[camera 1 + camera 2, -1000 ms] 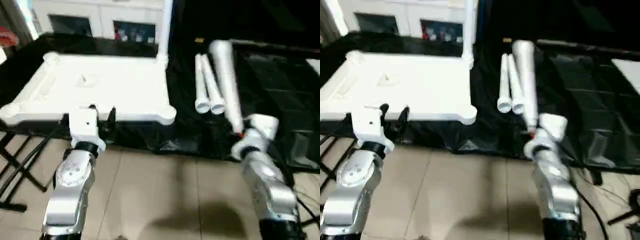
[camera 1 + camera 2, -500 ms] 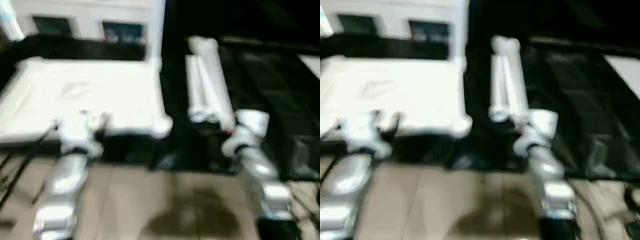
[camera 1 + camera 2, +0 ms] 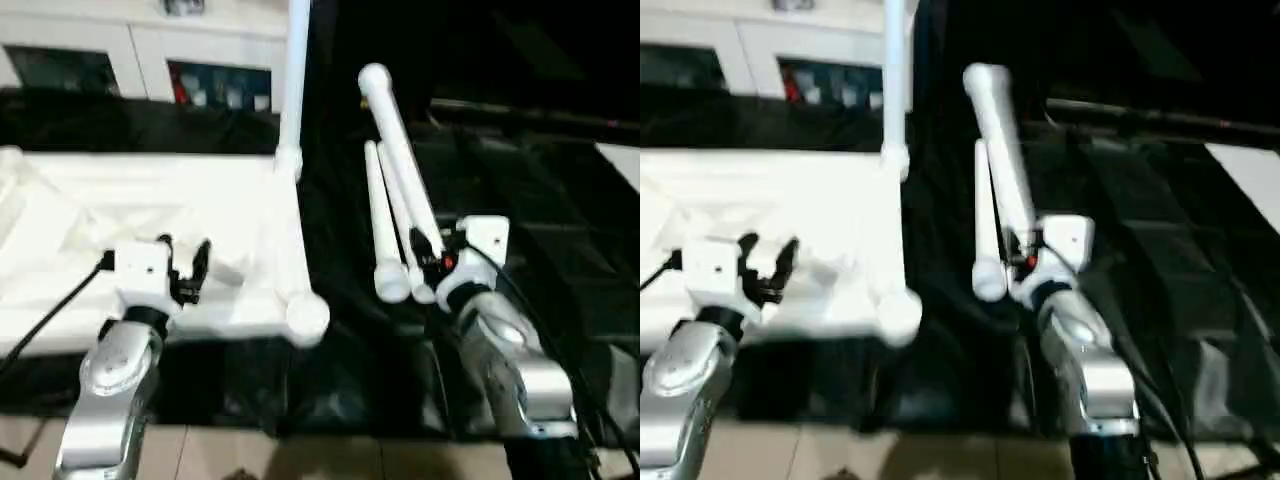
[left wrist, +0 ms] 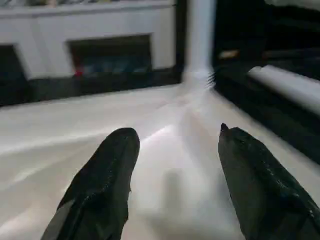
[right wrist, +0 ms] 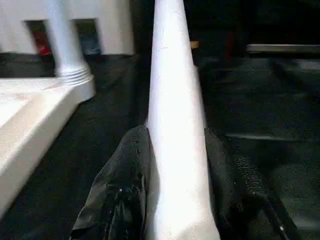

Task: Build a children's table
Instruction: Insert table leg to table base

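Observation:
The white table top (image 3: 150,200) lies underside up on the black-covered surface at the left. One leg (image 3: 295,90) stands upright in its far right corner socket, and the near right socket (image 3: 307,315) holds nothing. Two more legs (image 3: 383,225) lie side by side on the black cloth. My right gripper (image 3: 428,250) is shut on a fourth leg (image 5: 172,100), which slants up and away to its far end (image 3: 373,78). Over the near part of the table top, my left gripper (image 4: 172,175) hangs open with nothing between its black fingers (image 4: 102,180).
A white cabinet with glass doors (image 3: 130,50) stands behind the table top. Black cloth (image 3: 540,200) covers the surface to the right of the legs. A black cable (image 3: 50,305) runs from my left wrist across the table top's near edge.
The whole view has shifted as the head moved in over the work. The leg in my right gripper now slants more steeply, close above the two lying legs. My left gripper stays open.

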Controlling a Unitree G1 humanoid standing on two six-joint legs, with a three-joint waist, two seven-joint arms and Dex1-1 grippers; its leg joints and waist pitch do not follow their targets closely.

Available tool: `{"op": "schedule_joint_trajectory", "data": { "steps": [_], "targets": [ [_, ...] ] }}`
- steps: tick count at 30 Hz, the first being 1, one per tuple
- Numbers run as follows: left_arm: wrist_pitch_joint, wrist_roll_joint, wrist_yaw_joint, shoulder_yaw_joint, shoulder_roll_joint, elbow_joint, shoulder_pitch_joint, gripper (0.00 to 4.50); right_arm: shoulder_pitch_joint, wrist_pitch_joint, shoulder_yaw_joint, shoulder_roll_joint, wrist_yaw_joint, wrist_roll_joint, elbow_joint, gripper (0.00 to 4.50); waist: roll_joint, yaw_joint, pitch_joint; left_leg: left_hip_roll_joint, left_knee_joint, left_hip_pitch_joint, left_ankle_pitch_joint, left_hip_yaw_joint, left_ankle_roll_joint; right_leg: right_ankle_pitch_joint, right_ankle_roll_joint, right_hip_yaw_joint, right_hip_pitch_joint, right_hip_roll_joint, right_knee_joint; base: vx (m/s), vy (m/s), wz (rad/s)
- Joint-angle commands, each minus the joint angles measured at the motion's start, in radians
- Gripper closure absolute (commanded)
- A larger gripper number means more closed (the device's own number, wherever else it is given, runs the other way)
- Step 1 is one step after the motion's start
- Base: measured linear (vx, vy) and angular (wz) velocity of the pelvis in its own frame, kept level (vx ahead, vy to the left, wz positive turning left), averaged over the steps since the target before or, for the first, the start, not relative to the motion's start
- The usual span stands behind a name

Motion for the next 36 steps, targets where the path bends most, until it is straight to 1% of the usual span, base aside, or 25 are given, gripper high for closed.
{"op": "schedule_joint_trajectory", "data": {
  "steps": [1,2,3,4,5,6,7,8,9,10,11,12,13,14,15,16,17,18,19,24,25,33,34,35,36],
  "targets": [
    [-0.052,-0.01,-0.068,-0.062,0.012,-0.025,-0.012,1.56,-0.002,0.016,-0.054,-0.031,-0.016,-0.016,-0.02,3.22,-0.012,-0.005,-0.042,0.081,-0.104,0.023,-0.119,-0.009,0.305,0.17,-0.029,0.065,0.034,-0.062,-0.116,0.116,-0.119,0.0],
    [-0.062,-0.01,-0.08,-0.068,0.017,-0.027,-0.012,1.56,-0.003,0.024,-0.057,-0.036,-0.021,-0.022,-0.018,3.22,-0.027,0.043,-0.052,0.018,0.045,-0.035,-0.073,-0.014,0.146,-0.315,-0.039,0.196,0.136,-0.195,-0.22,0.113,-0.114,0.06],
    [-0.076,-0.01,-0.097,-0.077,0.023,-0.028,-0.013,1.56,-0.005,0.029,-0.062,-0.045,-0.028,-0.03,-0.014,3.22,-0.026,0.049,-0.058,0.027,0.013,-0.065,0.099,-0.04,0.069,-0.1,-0.045,0.175,0.159,-0.157,-0.17,0.113,-0.114,0.06],
    [-0.063,-0.011,-0.108,-0.084,0.029,-0.03,-0.016,1.56,-0.008,0.033,-0.07,-0.054,-0.027,-0.028,-0.011,3.22,-0.017,0.043,-0.055,0.027,-0.013,-0.067,0.18,-0.043,0.039,0.084,-0.041,0.15,0.154,-0.133,-0.148,0.103,-0.085,0.01],
    [-0.063,-0.011,-0.108,-0.084,0.029,-0.03,-0.016,1.56,-0.008,0.033,-0.07,-0.054,-0.027,-0.028,-0.011,3.22,-0.013,0.036,-0.056,0.031,-0.042,-0.064,0.272,-0.038,0.011,0.286,-0.041,0.119,0.145,-0.101,-0.125,0.101,-0.065,-0.05],
    [-0.044,-0.009,-0.131,-0.094,0.04,-0.022,-0.029,1.56,-0.012,0.05,-0.086,-0.085,-0.022,-0.024,-0.006,3.22,0.019,0.019,-0.058,0.054,-0.076,-0.042,0.377,-0.031,-0.023,0.639,-0.043,0.075,0.11,-0.04,-0.1,0.101,-0.065,-0.05],
    [-0.051,0.001,-0.14,-0.101,0.048,-0.017,-0.034,1.56,-0.013,0.057,-0.092,-0.1,-0.017,-0.023,-0.003,3.22,0.026,0.019,-0.063,0.063,-0.076,-0.036,0.361,-0.031,-0.042,0.65,-0.064,0.069,0.112,-0.033,-0.094,0.076,-0.011,-0.05],
    [-0.062,0.009,-0.146,-0.106,0.054,-0.012,-0.038,1.56,-0.013,0.063,-0.095,-0.109,-0.013,-0.024,-0.003,3.22,0.032,0.017,-0.064,0.077,-0.08,-0.024,0.278,-0.03,-0.076,0.588,-0.11,0.067,0.111,-0.03,-0.1,0.0,0.0,0.0],
    [-0.075,0.026,-0.167,-0.124,0.071,-0.003,-0.048,1.56,-0.013,0.056,-0.108,-0.139,0.01,-0.022,0.004,3.22,0.054,0.016,-0.062,0.083,-0.086,-0.022,0.235,-0.035,-0.093,0.536,-0.137,0.065,0.111,-0.035,-0.101,0.0,0.0,0.0],
    [-0.079,0.033,-0.177,-0.133,0.079,0.001,-0.052,1.56,-0.014,0.053,-0.115,-0.154,0.021,-0.021,0.007,3.22,0.042,0.01,-0.058,0.094,-0.096,-0.021,0.145,-0.034,-0.11,0.422,-0.174,0.064,0.117,-0.039,-0.115,0.0,0.0,0.0],
    [-0.093,0.074,-0.193,-0.165,0.109,0.016,-0.068,1.4,-0.01,0.064,-0.146,-0.208,0.06,-0.006,0.012,3.23,0.041,0.009,-0.052,0.098,-0.104,-0.013,0.06,-0.03,-0.104,0.309,-0.199,0.063,0.112,-0.041,-0.128,-0.003,0.053,0.02],
    [-0.095,0.078,-0.199,-0.17,0.113,0.02,-0.071,1.4,-0.01,0.073,-0.155,-0.218,0.066,0.001,0.013,3.23,0.042,0.01,-0.048,0.099,-0.105,-0.01,0.02,-0.025,-0.095,0.253,-0.207,0.067,0.108,-0.045,-0.134,-0.003,0.053,0.02],
    [-0.096,0.082,-0.203,-0.175,0.117,0.023,-0.074,1.4,-0.01,0.08,-0.162,-0.226,0.072,0.005,0.014,3.23,0.053,0.009,-0.041,0.104,-0.111,-0.007,-0.046,-0.017,-0.083,0.144,-0.228,0.07,0.101,-0.052,-0.146,-0.033,0.051,0.08],
    [-0.11,0.097,-0.214,-0.187,0.128,0.033,-0.085,1.3,-0.004,0.101,-0.181,-0.282,0.112,0.005,0.015,3.23,0.053,0.009,-0.038,0.107,-0.114,-0.009,-0.08,-0.013,-0.076,0.061,-0.237,0.071,0.103,-0.056,-0.153,0.0,0.0,0.0],
    [-0.11,0.097,-0.214,-0.187,0.128,0.033,-0.085,1.23,-0.004,0.101,-0.181,-0.282,0.112,0.005,0.015,3.23,0.052,0.011,-0.036,0.108,-0.115,-0.007,-0.098,-0.01,-0.073,0.027,-0.237,0.072,0.1,-0.057,-0.157,0.0,0.0,0.0],
    [-0.118,0.108,-0.215,-0.193,0.134,0.04,-0.095,1.14,0.001,0.107,-0.197,-0.328,0.149,0.008,0.014,3.23,0.059,0.011,-0.037,0.108,-0.114,-0.008,-0.11,-0.007,-0.066,-0.006,-0.238,0.074,0.1,-0.063,-0.158,0.0,0.0,0.0],
    [-0.123,0.114,-0.215,-0.195,0.137,0.044,-0.102,1.04,0.002,0.114,-0.21,-0.358,0.174,0.017,0.013,3.23,0.052,0.008,-0.036,0.109,-0.115,-0.012,-0.117,-0.005,-0.057,-0.032,-0.234,0.075,0.101,-0.063,-0.163,0.0,0.0,0.0],
    [-0.129,0.113,-0.226,-0.199,0.141,0.048,-0.114,0.95,0.013,0.116,-0.223,-0.415,0.245,0.041,0.002,3.23,0.056,0.011,-0.036,0.108,-0.112,-0.011,-0.116,-0.003,-0.046,-0.049,-0.232,0.075,0.1,-0.065,-0.165,0.0,0.0,0.0],
    [-0.132,0.113,-0.231,-0.2,0.143,0.049,-0.118,0.95,0.017,0.116,-0.228,-0.432,0.269,0.05,-0.002,3.23,0.053,0.011,-0.037,0.107,-0.11,-0.009,-0.117,0.002,-0.036,-0.056,-0.231,0.076,0.098,-0.065,-0.17,0.0,0.0,0.0],
    [-0.145,0.099,-0.275,-0.22,0.156,0.041,-0.154,0.95,0.059,0.16,-0.261,-0.57,0.539,0.203,-0.07,3.23,0.052,0.011,-0.041,0.111,-0.104,-0.025,-0.063,0.004,0.021,-0.053,-0.239,0.07,0.103,-0.072,-0.168,0.0,0.0,0.0],
    [-0.152,0.105,-0.283,-0.226,0.16,0.038,-0.168,0.95,0.074,0.181,-0.259,-0.608,0.611,0.231,-0.094,3.23,0.053,0.013,-0.042,0.112,-0.103,-0.022,-0.057,0.005,0.032,-0.053,-0.24,0.07,0.1,-0.071,-0.17,0.0,0.0,0.0],
    [-0.193,0.134,-0.347,-0.268,0.2,-0.01,-0.214,0.95,0.121,0.23,-0.222,-0.762,0.819,0.283,-0.12,3.23,0.053,0.023,-0.042,0.118,-0.101,-0.018,-0.06,0.009,0.055,-0.045,-0.27,0.067,0.093,-0.073,-0.17,0.0,0.0,0.0],
    [-0.199,0.134,-0.351,-0.269,0.201,-0.018,-0.215,0.95,0.126,0.235,-0.221,-0.772,0.833,0.29,-0.121,3.23,0.04,0.028,-0.043,0.12,-0.102,-0.019,-0.05,0.009,0.059,-0.058,-0.265,0.065,0.093,-0.077,-0.167,0.0,0.0,0.0],
    [-0.199,0.134,-0.351,-0.269,0.201,-0.018,-0.215,0.95,0.126,0.235,-0.221,-0.772,0.833,0.29,-0.121,3.23,0.041,0.028,-0.043,0.121,-0.101,-0.018,-0.049,0.01,0.061,-0.062,-0.266,0.065,0.092,-0.078,-0.168,0.0,0.0,0.0],
    [-0.193,0.132,-0.37,-0.28,0.209,-0.052,-0.214,0.95,0.132,0.264,-0.216,-0.8,0.873,0.31,-0.121,3.23,0.028,0.026,-0.042,0.119,-0.101,-0.019,-0.045,0.012,0.065,-0.066,-0.264,0.064,0.093,-0.076,-0.169,0.0,0.0,0.0]
  ]
}}
